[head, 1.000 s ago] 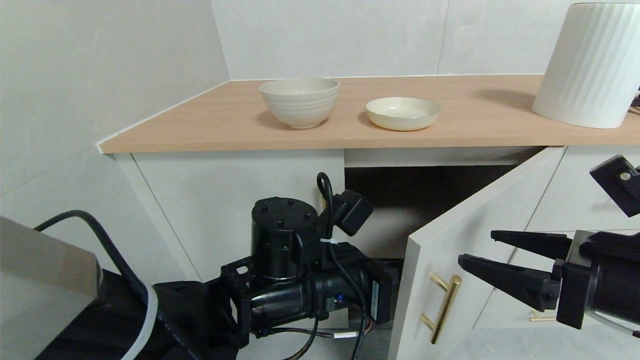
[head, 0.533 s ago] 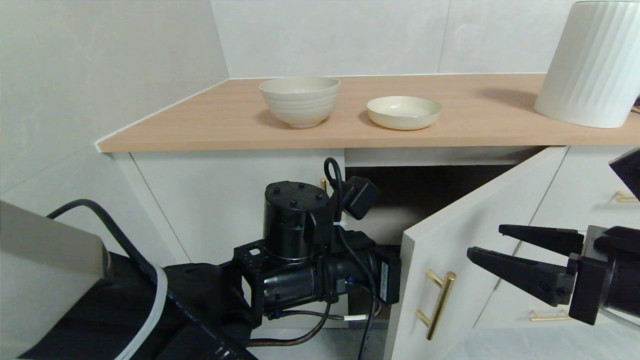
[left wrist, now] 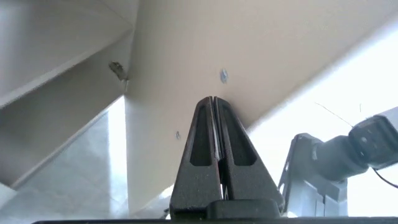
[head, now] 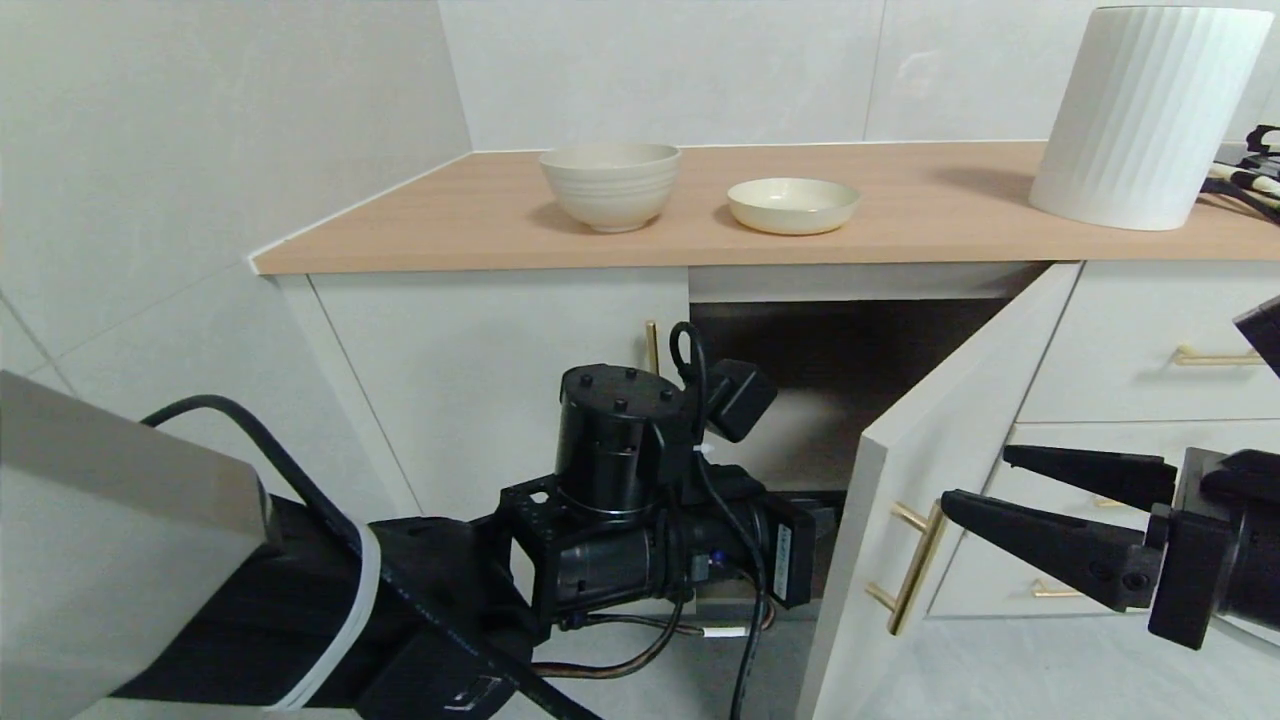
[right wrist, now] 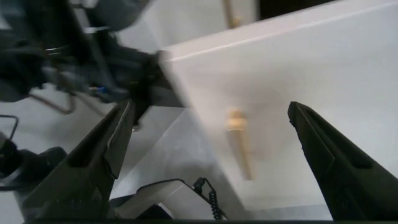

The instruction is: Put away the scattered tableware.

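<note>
A deep cream bowl [head: 610, 185] and a shallow cream dish [head: 793, 205] stand side by side on the wooden counter [head: 450, 230]. Below them a white cabinet door [head: 940, 450] stands open, with a gold handle [head: 912, 568] on its outer face. My right gripper [head: 975, 475] is open, level with that handle and just to its right. In the right wrist view the handle [right wrist: 239, 143] lies between the spread fingers [right wrist: 106, 155]. My left arm [head: 650, 500] is low in front of the cabinet opening. Its gripper [left wrist: 213, 102] is shut, empty, and points at the door's inner face [left wrist: 261, 56].
A tall white ribbed container [head: 1140, 120] stands on the counter at the right, with cables [head: 1245, 170] behind it. Drawers with gold handles [head: 1215, 355] lie right of the open door. A tiled wall closes off the left side. The cabinet interior [head: 830, 350] is dark.
The head camera has shifted, so the whole scene sits differently. My left arm has moved right, toward the door's inner side. The right gripper stays open by the handle.
</note>
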